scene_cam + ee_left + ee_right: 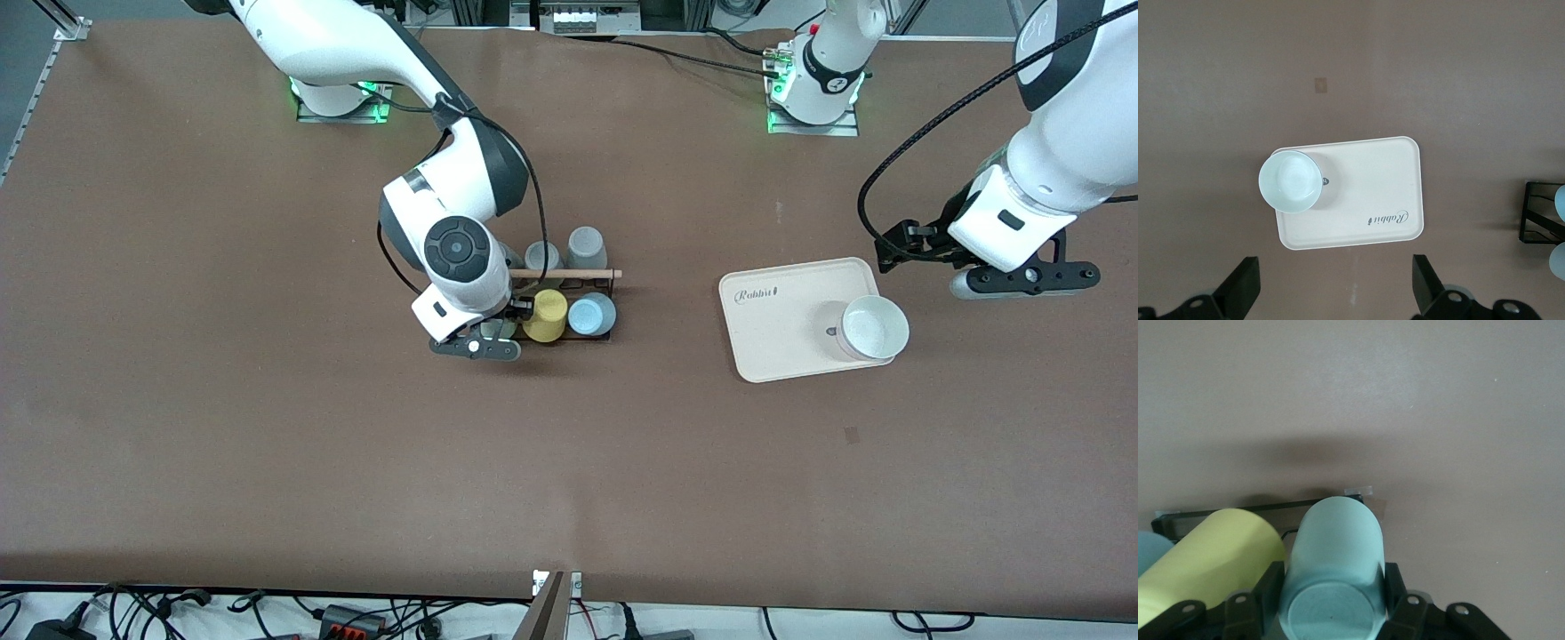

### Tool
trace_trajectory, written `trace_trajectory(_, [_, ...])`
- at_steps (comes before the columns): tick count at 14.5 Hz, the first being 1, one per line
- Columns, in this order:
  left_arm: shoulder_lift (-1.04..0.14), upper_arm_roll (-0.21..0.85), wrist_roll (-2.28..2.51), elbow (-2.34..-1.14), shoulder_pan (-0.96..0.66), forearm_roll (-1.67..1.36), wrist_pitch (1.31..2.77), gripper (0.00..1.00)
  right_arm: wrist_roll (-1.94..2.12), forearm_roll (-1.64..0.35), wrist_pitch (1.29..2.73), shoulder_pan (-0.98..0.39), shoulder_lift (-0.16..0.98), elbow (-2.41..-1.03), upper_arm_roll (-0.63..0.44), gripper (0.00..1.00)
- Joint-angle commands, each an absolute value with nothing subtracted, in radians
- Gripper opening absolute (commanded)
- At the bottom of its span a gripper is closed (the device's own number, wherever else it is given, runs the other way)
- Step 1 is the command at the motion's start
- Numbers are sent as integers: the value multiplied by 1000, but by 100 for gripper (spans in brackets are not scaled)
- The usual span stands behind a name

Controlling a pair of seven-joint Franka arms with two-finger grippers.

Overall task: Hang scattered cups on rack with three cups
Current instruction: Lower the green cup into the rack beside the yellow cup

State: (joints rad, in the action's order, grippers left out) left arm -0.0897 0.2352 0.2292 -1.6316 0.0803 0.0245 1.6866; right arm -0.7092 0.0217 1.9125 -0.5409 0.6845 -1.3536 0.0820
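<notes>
The black wire rack (607, 286) with its wooden rod (569, 274) stands mid-table. The light blue cup (591, 313) hangs on it beside a yellow cup (545, 316). My right gripper (500, 331) is at the rack's end toward the right arm, shut on the mint-green cup (1335, 560). The cup lies tilted next to the yellow cup (1211, 553), above the rack's frame (1238, 510). I cannot tell whether it sits on a peg. My left gripper (1022, 283) is open and empty and waits above the table beside the cream tray (1371, 193).
Three grey cups (587, 247) (542, 256) hang on the rack's side farther from the front camera. A pale whitish cup (874, 327) stands mouth up on the cream tray (782, 320), also seen in the left wrist view (1290, 181). The rack's edge shows there too (1541, 213).
</notes>
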Motion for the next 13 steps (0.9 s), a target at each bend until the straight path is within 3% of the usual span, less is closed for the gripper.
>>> trace_trajectory(1, [-71,236,206,-1638,91,6,1678,100,-729,12,1913,-537,681,-1359,90,21])
trace_trajectory(11, [-71,236,206,-1638,91,6,1678,100,-736,-38,1904,-543,678,-1355,92,22])
trace_trajectory(12, [-72,236,206,-1638,91,6,1678,100,-735,-40,1904,-538,677,-1353,92,41])
trace_trajectory(13, [-71,236,206,-1638,91,6,1678,100,-741,-51,1902,-535,675,-1351,92,99])
